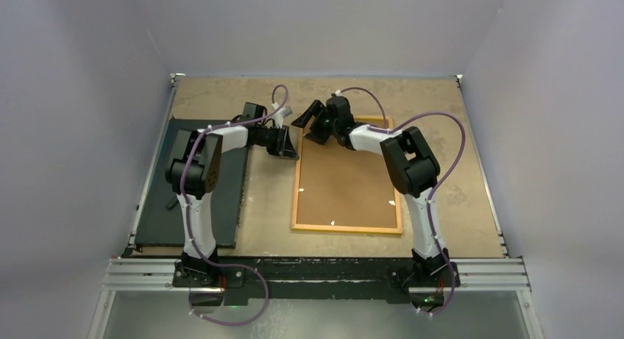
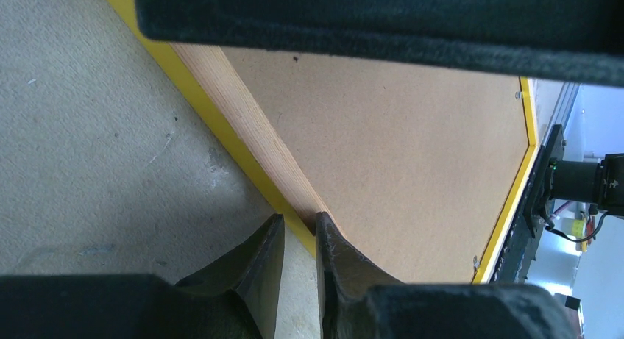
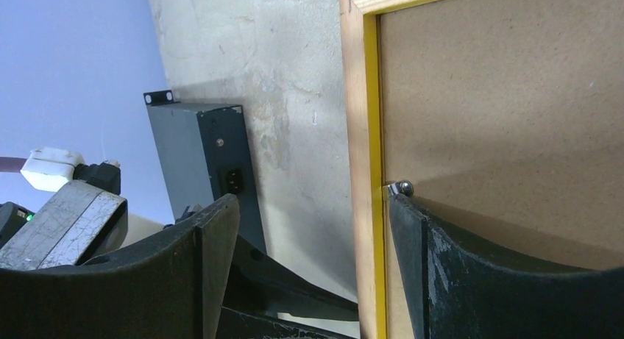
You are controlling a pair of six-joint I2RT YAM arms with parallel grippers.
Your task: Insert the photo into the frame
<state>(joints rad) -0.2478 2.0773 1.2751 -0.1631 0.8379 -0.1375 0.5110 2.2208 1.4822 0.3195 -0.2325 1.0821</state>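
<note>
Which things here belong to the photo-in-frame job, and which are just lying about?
Job: frame; brown backing board inside it. Photo not in view.
Lying about: black flat board; dark box with power socket.

Reaching toward 1 o'clock with left arm (image 1: 195,162), elbow raised, wrist turned to 3 o'clock. Pinching frame (image 2: 213,126) rim with left gripper (image 2: 300,240), jaws narrow. Reaching toward 11 o'clock with right arm (image 1: 408,159); holding right gripper (image 3: 313,207) spread wide.
</note>
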